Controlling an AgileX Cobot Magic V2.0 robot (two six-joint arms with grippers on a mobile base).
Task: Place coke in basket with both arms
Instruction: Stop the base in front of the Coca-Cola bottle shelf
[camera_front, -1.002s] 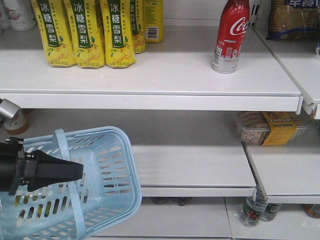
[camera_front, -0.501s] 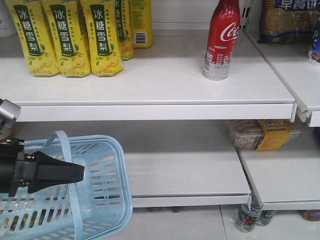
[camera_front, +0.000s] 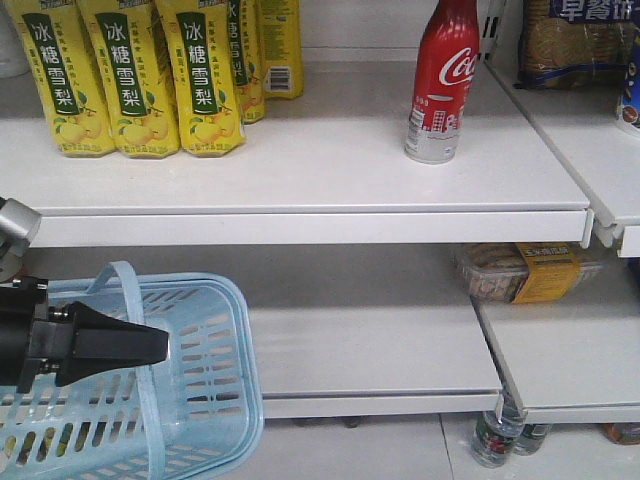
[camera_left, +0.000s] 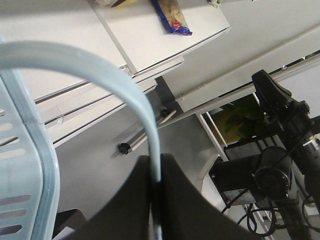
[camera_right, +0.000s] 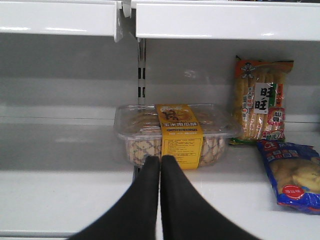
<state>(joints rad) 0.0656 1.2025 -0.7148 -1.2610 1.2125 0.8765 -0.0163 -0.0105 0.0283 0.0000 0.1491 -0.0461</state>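
Note:
The red coke bottle stands upright on the upper white shelf, right of the yellow bottles. The light blue basket hangs at the lower left. My left gripper is shut on the basket's thin loop handle, which runs between its black fingers in the left wrist view. My right gripper is shut and empty, facing the lower shelf. It does not show in the front view. The coke does not show in either wrist view.
Several yellow pear-drink bottles stand at the upper shelf's left. A clear biscuit box with a yellow label lies on the lower shelf in front of my right gripper. Snack packs lie to its right. Bottles stand on the lowest shelf.
The view shifted, so shelf and coke sit lower and further left in frame than a second ago. The basket moved left and down. In the last half second almost nothing moved.

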